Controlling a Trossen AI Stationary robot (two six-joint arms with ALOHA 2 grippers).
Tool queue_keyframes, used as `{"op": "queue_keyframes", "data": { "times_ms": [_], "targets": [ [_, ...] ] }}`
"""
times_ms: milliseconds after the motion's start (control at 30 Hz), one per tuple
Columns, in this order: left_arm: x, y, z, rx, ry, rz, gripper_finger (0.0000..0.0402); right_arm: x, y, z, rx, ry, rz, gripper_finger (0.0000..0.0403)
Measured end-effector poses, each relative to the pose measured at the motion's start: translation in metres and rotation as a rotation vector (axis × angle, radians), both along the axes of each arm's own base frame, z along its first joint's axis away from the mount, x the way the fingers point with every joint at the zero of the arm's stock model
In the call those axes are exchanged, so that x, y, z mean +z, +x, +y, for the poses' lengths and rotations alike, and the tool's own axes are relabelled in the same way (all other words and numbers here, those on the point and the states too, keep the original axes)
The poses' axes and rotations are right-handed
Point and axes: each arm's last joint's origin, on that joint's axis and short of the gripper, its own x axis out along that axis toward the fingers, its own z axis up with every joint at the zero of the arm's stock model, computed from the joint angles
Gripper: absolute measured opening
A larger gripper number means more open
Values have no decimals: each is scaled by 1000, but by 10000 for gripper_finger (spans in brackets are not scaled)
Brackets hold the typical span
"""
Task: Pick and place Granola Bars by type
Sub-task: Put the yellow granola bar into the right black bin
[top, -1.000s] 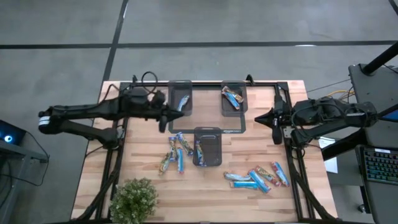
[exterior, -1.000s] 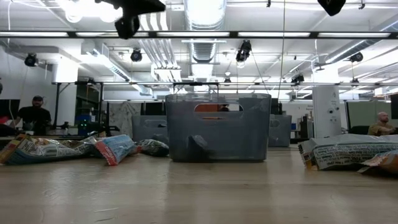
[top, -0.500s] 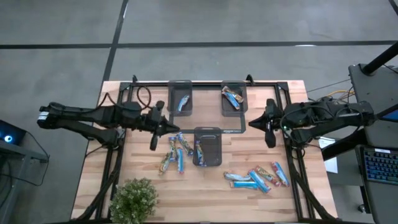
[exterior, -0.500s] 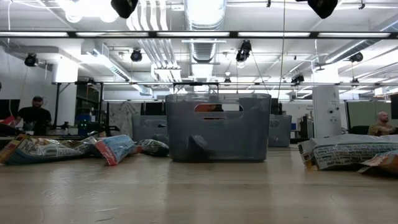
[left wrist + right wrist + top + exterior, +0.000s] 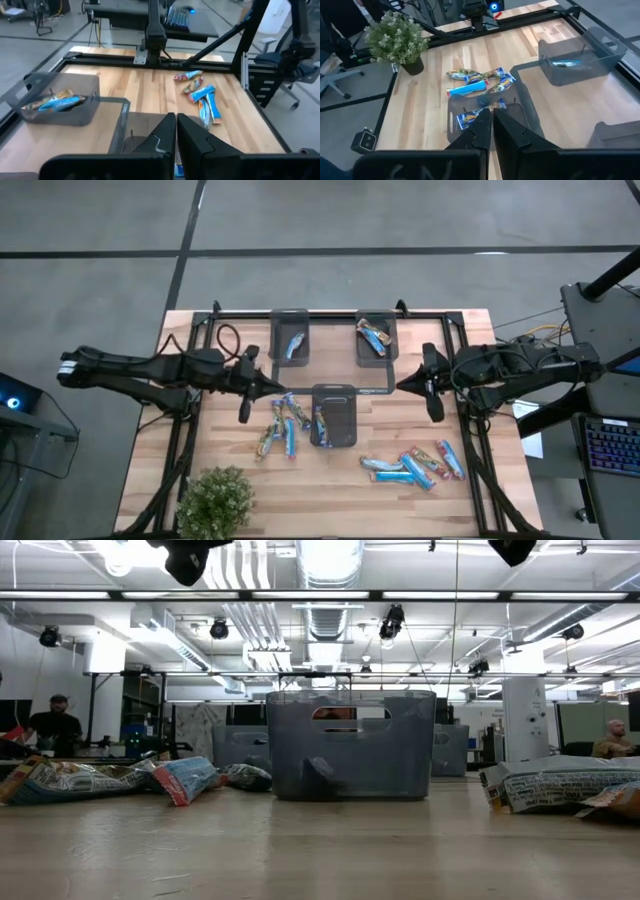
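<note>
Granola bars lie flat on the wooden table in two loose groups, a left one [image 5: 282, 425] and a right one [image 5: 415, 465]. More bars lie inside the far left tray [image 5: 291, 340], the far right tray [image 5: 376, 338] and at the left side of the middle tray [image 5: 333, 415]. My left gripper [image 5: 283, 390] hovers shut and empty above the left group's far end. My right gripper [image 5: 400, 387] hovers shut and empty to the right of the middle tray. The wrist views show each pair of fingers closed together, left [image 5: 176, 122] and right [image 5: 491, 117].
A potted plant [image 5: 213, 498] stands at the near left corner. A black frame [image 5: 330, 313] runs along the table's far edge and down both sides. Bare wood lies between the two bar groups and the near edge. In the low view, people sit at desks beyond the table.
My left gripper has drawn back from over the far left tray toward the table's near edge, sinking a little and rolling at the wrist, and now hangs over the left group of bars. My right gripper has crept toward the middle tray. Both stayed shut; no bar has moved.
</note>
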Motion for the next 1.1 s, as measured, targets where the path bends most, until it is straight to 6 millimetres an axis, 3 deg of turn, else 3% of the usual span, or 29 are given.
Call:
{"op": "queue_keyframes", "data": {
  "times_ms": [300,800,1100],
  "targets": [
    [11,-18,1,-8,40,-89,0,5,1,0,1,5,-51,12],
    [-28,-20,2,26,-56,-195,0,-19,9,2,34,9,-118,12],
    [-29,-21,2,36,-160,-191,0,-29,9,2,20,25,-91,12]
  ]
}}
